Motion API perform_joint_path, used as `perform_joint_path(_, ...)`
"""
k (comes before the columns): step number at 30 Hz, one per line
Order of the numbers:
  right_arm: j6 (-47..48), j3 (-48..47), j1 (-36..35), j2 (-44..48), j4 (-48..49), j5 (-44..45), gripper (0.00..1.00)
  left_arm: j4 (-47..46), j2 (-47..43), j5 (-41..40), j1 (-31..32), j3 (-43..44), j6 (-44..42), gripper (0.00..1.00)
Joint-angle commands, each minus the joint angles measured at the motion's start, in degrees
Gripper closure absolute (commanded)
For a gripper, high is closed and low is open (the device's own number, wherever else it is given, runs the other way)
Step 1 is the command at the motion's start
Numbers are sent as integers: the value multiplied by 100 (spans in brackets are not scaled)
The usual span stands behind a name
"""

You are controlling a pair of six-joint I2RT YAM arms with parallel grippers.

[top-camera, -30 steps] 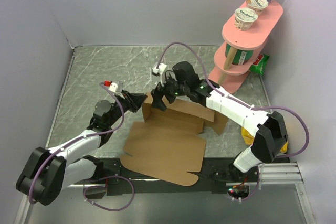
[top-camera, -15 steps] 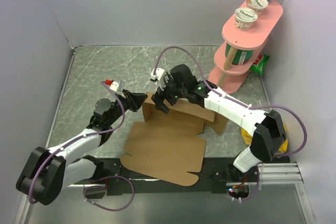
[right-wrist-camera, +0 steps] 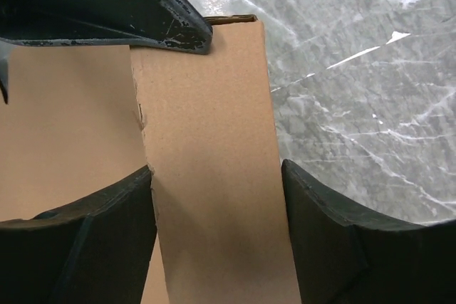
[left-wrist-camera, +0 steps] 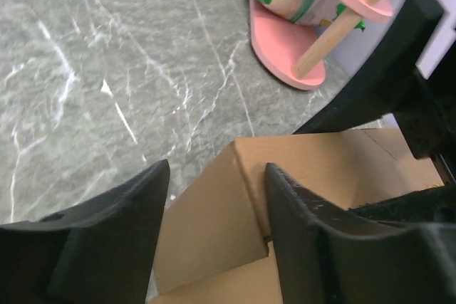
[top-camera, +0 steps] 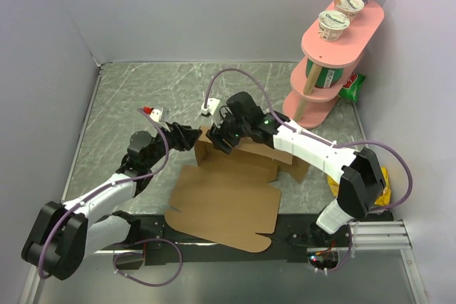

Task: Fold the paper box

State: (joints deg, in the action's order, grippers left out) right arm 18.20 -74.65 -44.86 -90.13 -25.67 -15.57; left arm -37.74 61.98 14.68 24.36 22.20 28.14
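Observation:
The paper box (top-camera: 222, 201) is plain brown cardboard, with a flat sheet near the arms and a back wall standing up. Its far left corner flap is upright. My left gripper (top-camera: 195, 135) is open and straddles that corner flap (left-wrist-camera: 214, 226); its right finger (left-wrist-camera: 313, 247) touches the fold. My right gripper (top-camera: 218, 137) is open just right of the same corner, above the flap (right-wrist-camera: 214, 197), which fills the gap between its fingers. The left gripper's finger (right-wrist-camera: 142, 19) shows at the top of the right wrist view.
A pink tiered shelf (top-camera: 335, 55) with yogurt cups stands at the back right; its base shows in the left wrist view (left-wrist-camera: 285, 55). A green packet (top-camera: 351, 87) lies behind it. A yellow object (top-camera: 335, 181) lies by the right arm. Grey walls enclose the marble table (top-camera: 142, 90).
My right gripper has come down at the box's left corner and begun to close. My left gripper has opened wider at the same corner flap.

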Motion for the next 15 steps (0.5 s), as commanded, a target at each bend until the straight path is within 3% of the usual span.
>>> perform_joint_path(1, 175, 293, -84, 285, 598, 634, 31, 1269, -54, 378, 34, -93, 86, 36)
perform_joint_path(8, 237, 451, -163, 373, 739, 951, 33, 883, -203, 642, -63, -276, 814, 39)
perform_joint_path(15, 220, 425, -207, 347, 774, 1056, 33, 829, -221, 1028, -256, -356, 1167, 49)
